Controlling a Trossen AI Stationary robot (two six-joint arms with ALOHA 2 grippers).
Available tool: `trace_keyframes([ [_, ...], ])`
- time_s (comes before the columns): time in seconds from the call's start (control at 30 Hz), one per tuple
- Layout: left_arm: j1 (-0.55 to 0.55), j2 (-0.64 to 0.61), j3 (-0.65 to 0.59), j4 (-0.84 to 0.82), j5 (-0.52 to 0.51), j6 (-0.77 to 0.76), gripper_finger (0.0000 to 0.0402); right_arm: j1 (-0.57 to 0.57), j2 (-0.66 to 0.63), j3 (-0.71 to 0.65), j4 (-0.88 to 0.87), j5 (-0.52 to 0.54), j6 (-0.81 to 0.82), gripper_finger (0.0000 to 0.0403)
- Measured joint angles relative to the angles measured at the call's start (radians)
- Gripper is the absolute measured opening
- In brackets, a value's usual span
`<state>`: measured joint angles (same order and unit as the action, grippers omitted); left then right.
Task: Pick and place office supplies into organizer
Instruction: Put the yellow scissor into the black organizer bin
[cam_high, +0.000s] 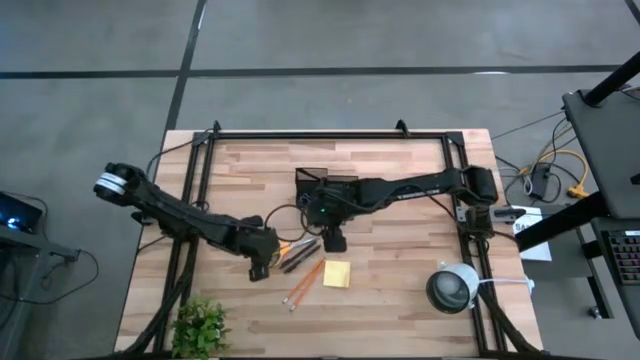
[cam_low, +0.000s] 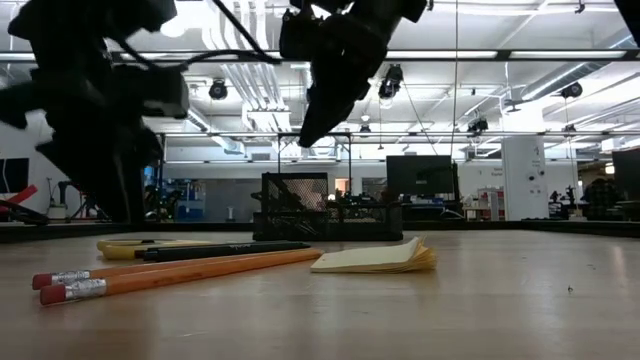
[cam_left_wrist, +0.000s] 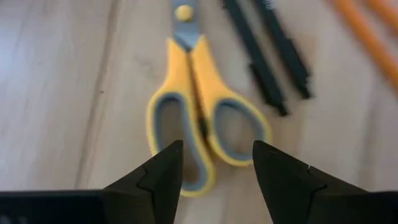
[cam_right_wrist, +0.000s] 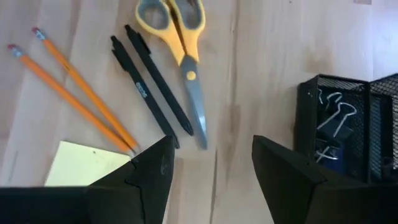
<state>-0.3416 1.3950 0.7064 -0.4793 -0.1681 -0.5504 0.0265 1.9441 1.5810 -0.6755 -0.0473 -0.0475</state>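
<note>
Pale wooden planks make up the table (cam_high: 400, 290), which stands on a grey floor with a large lit hall showing behind it in the low view. Near the table's middle lies the black mesh desk organizer (cam_high: 325, 182), with metal binder clips (cam_right_wrist: 329, 118) in one compartment. In front of it, flat on the wood, lie the yellow-handled scissors (cam_left_wrist: 199, 124) with blades shut, two dark pens (cam_right_wrist: 149, 93) side by side just beside them, two orange pencils (cam_right_wrist: 74, 87) with pink erasers next to the pens, and a square yellow sticky-note pad (cam_high: 336, 274) by the pencil tips.

The left claw (cam_left_wrist: 214, 171) hangs just above the scissor handles, its fingers part open and holding nothing. The right claw (cam_right_wrist: 211, 165) hovers higher, between the organizer and the supplies, also part open and empty.

A small green plant (cam_high: 200, 328) sits at the table's near left corner, and a round white-grey device (cam_high: 452, 288) sits near the right edge.
</note>
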Motion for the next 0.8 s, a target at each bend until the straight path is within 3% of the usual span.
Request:
trace_keyframes([
  [0.53, 0.002, 0.182, 0.027, 0.047, -0.001, -0.019, 0.0175, -0.008, -0.009, -0.011, -0.007, 0.031, -0.019, 0.0201],
  [0.8, 0.010, 0.186, 0.027, 0.065, 0.006, 0.067, 0.0078, -0.008, -0.009, -0.041, -0.008, 0.032, -0.048, 0.0201],
])
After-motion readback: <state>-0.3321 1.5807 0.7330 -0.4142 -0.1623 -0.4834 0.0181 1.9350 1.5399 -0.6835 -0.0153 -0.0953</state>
